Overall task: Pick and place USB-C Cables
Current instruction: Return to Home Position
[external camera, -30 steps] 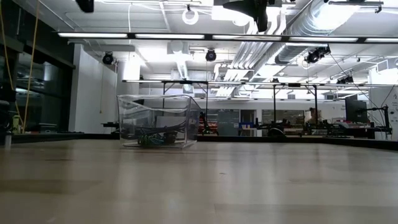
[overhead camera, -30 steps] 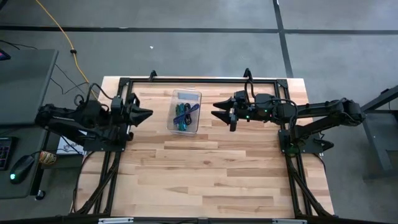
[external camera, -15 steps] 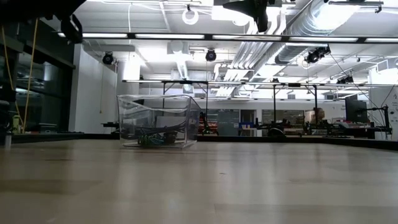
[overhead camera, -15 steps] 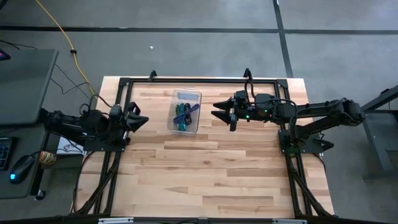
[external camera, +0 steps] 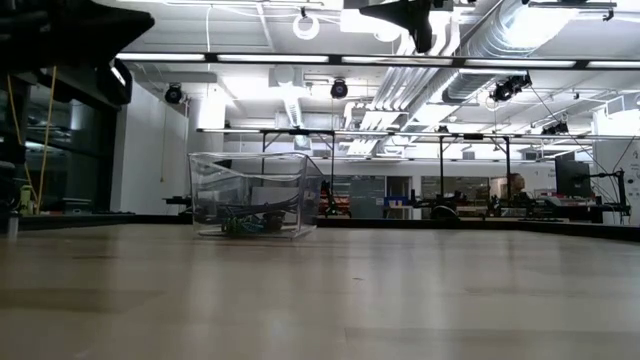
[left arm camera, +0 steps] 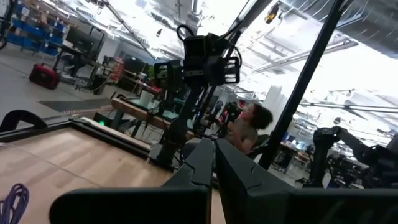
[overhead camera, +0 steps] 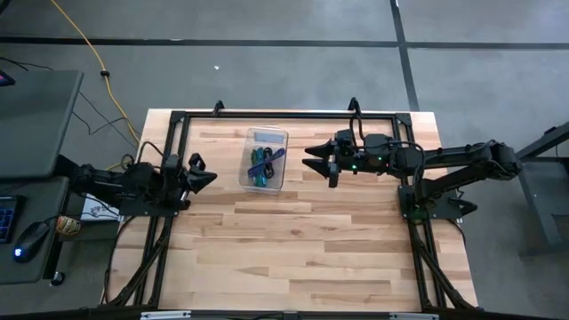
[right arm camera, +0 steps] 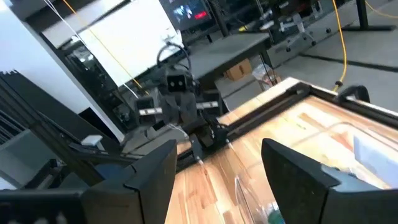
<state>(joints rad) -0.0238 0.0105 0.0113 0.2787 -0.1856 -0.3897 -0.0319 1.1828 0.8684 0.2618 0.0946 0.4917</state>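
The small, thin USB-C cables [overhead camera: 260,167], green, teal and purple, lay heaped in the clear rectangular plastic bin [overhead camera: 244,162] near the far edge of the pale wooden table [overhead camera: 293,240]. Their long axis ran from far edge to near edge, along the bin's length. The left gripper [overhead camera: 212,176] hung between bin and left edge, fingers clenched on nothing. The right gripper [overhead camera: 308,159] hovered just beside the bin, fingers spread, empty.

From above I see the cables [overhead camera: 260,165] lying in the clear bin [overhead camera: 269,135] on the table [overhead camera: 302,240]. My left gripper [overhead camera: 210,176] hovers left of the bin, and my right gripper [overhead camera: 308,158], fingers spread, is just right of it.
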